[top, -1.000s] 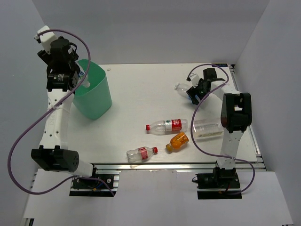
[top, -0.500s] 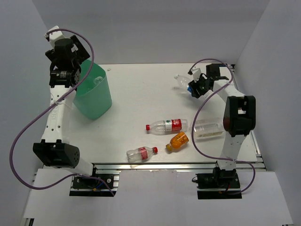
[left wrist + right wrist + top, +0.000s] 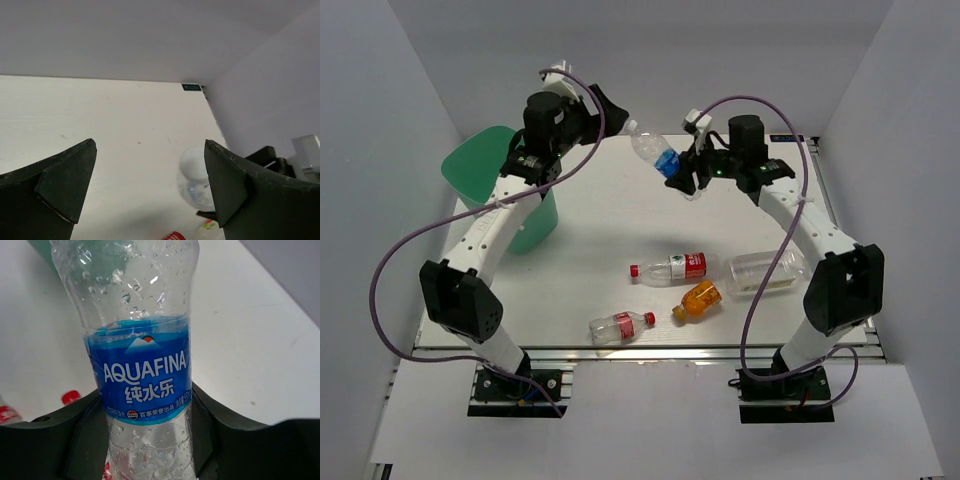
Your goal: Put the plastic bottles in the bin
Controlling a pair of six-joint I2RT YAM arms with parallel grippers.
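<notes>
My right gripper (image 3: 687,177) (image 3: 147,440) is shut on a clear blue-label plastic bottle (image 3: 658,153) (image 3: 142,370) and holds it in the air over the far middle of the table, cap end pointing left. My left gripper (image 3: 608,104) (image 3: 150,185) stands open just left of that cap end. The bottle's end (image 3: 196,175) shows close to its right finger (image 3: 235,185), apart from it. The mint-green bin (image 3: 470,172) stands at the far left, partly behind the left arm. Two red-label bottles (image 3: 672,267) (image 3: 621,325), an orange-filled one (image 3: 698,299) and a wide label-free one (image 3: 765,272) lie on the table.
White walls close in the table at the back and both sides. Purple cables (image 3: 405,250) loop off both arms. The right arm's lower links (image 3: 840,290) rise over the wide bottle at the right edge.
My right gripper closed on the blue-label bottle at the far right and carried it up and leftward. My left gripper opened over the bin, then swung right to the bottle.
</notes>
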